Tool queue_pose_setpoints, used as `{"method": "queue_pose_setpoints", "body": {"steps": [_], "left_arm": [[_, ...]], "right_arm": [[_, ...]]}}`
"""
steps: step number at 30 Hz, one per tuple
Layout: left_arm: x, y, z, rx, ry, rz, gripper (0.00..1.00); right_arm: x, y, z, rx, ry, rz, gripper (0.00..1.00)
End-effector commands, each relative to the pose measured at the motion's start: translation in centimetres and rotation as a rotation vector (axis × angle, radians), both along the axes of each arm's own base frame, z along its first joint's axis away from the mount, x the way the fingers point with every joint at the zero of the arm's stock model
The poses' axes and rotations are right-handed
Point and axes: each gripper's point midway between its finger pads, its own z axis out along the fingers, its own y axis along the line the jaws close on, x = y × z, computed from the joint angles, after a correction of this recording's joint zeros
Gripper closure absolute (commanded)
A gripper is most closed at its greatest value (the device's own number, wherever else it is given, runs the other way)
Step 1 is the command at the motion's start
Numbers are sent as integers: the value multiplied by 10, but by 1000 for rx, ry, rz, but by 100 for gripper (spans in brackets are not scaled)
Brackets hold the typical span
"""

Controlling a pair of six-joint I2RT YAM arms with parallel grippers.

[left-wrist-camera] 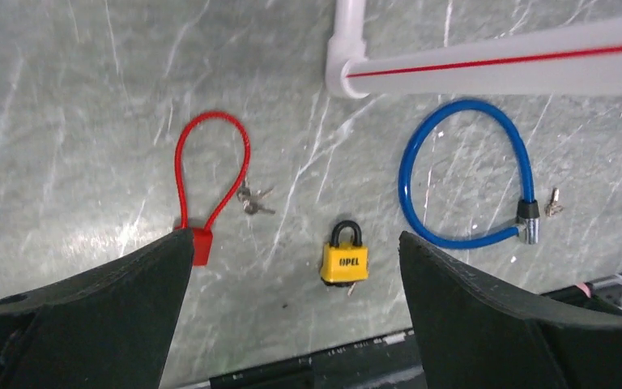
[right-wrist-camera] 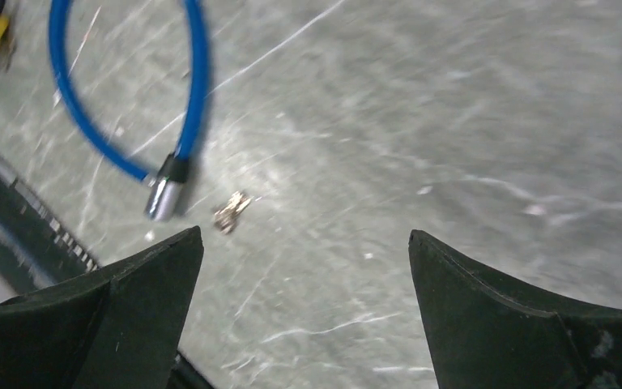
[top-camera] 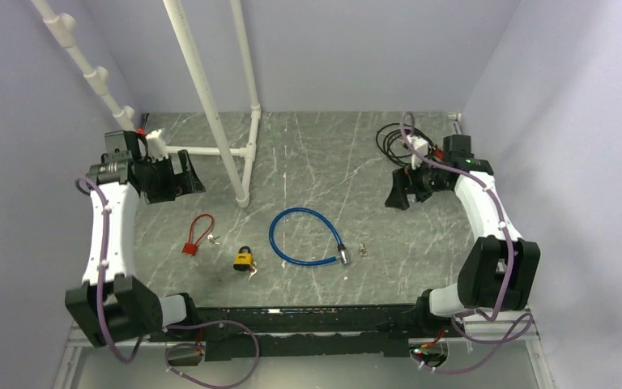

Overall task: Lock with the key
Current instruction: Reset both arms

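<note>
The right gripper (right-wrist-camera: 305, 239) has its jaws spread wide and empty above the marbled table (right-wrist-camera: 453, 121). The keys (right-wrist-camera: 231, 211) lie just beside the silver head of the blue cable lock (left-wrist-camera: 463, 104). The left gripper (left-wrist-camera: 296, 243), equally spread, hovers over the yellow padlock (left-wrist-camera: 344, 259).

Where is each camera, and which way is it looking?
Top external: above and behind, looking down at the table; left arm and right arm show.
Left wrist: on the left arm, facing down at red cable lock, yellow padlock, blue cable lock; open left gripper shows.
Right wrist: facing down at the blue cable lock's end and keys; open right gripper shows.
Shared: both wrists see the blue cable lock.
</note>
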Motion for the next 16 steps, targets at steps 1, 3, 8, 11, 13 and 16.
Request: {"method": "queue_pose_setpoints", "body": {"steps": [1,3,8,11,13,16], "left_arm": [[-17,6,-14,-79,200,6,1],[-16,23,-24,-41,236,-4,1],[-12,50,-43,35,347,-30,1],[0,63,-44,74,343,6,1],[7,69,-40,66,318,30,1],[13,76,-36,81,273,40,1]], "right_arm": [[50,-28,31,23,-172,-170,0],[59,-40,27,32,-160,-220,0],[70,-58,13,29,-148,-300,0],[67,-60,12,26,-155,-304,0],[62,-59,11,29,-154,-303,0],[54,-57,10,29,-152,-305,0]]}}
